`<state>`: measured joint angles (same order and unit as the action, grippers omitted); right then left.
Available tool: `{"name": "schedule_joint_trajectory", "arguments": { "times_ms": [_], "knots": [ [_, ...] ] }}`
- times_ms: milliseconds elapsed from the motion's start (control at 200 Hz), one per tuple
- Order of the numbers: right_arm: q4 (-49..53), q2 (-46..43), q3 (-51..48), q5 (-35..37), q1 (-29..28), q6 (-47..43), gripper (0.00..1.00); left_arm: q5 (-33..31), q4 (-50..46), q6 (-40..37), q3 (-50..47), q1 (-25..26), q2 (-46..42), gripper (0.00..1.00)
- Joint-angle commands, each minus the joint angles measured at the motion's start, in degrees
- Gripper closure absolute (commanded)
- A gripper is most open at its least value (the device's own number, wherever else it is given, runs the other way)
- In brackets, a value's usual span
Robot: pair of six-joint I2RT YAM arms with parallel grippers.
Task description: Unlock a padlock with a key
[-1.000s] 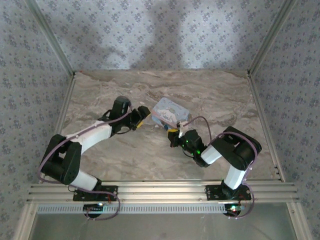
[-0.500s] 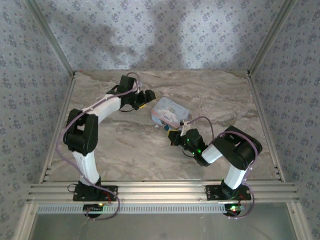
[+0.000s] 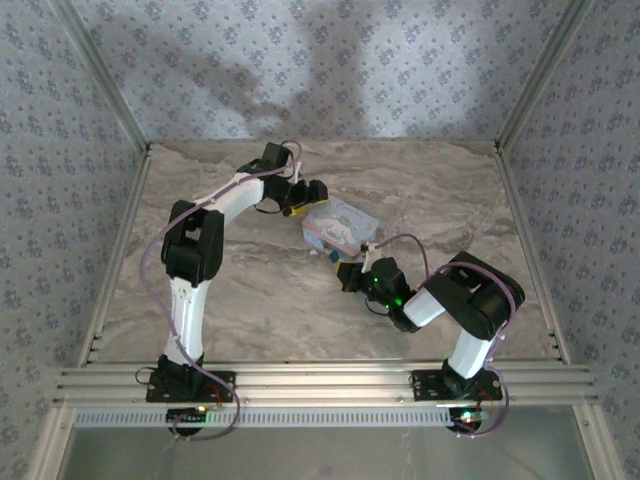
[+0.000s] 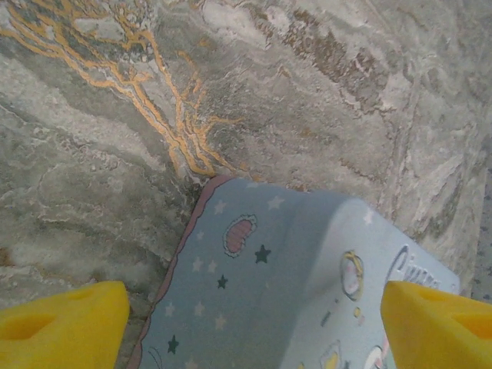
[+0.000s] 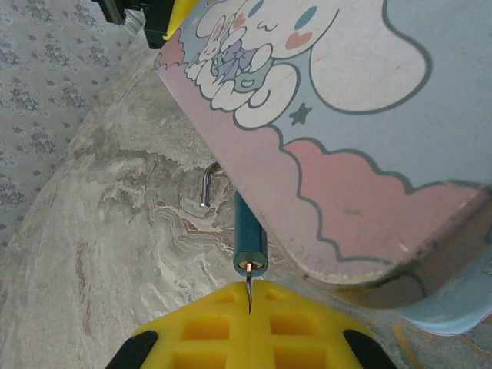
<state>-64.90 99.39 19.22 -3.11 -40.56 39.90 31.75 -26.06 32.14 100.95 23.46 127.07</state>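
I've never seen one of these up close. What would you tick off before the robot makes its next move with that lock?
1. Key in the padlock: ok. The key runs from the right jaws into the end of the teal padlock.
2. Right jaws' hold on the key: ok, shut on it.
3. Left jaws ready: ok. They are wide open, with a yellow finger on either side of the cartoon box.
4. Padlock free of the box: not ok. The box's edge overlaps it in the right wrist view.
5. Shackle released: cannot tell, because the box hides part of it.
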Motion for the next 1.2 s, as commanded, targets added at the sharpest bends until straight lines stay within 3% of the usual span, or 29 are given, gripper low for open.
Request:
{"name": "schedule_joint_trajectory", "arguments": {
  "times_ms": [0, 335, 744, 1074, 1194],
  "knots": [
    [2.94, -0.32, 0.45, -0.48, 0.73, 2.68, 1.0, 0.5, -3.13, -1.56, 2.51, 0.44, 1.59, 0.16],
    [5.55, -0.52, 0.11, -3.64, 2.19, 7.77, 1.0, -5.13, 1.47, 3.39, -7.29, -1.33, -2.18, 0.26],
    [4.88, 1.67, -0.24, -5.96, 3.49, 10.07, 1.0, -7.22, 8.36, 6.42, -22.85, -4.01, -11.58, 0.28],
    [3.2, 3.43, -0.91, -6.72, 4.52, 11.71, 1.0, -7.9, 9.9, 7.37, -26.51, -3.95, -14.27, 0.28],
    [3.16, 3.39, -1.2, -6.53, 4.74, 11.56, 0.83, -8.06, 9.89, 7.42, -27.0, -3.95, -14.91, 0.28]
  ]
}}
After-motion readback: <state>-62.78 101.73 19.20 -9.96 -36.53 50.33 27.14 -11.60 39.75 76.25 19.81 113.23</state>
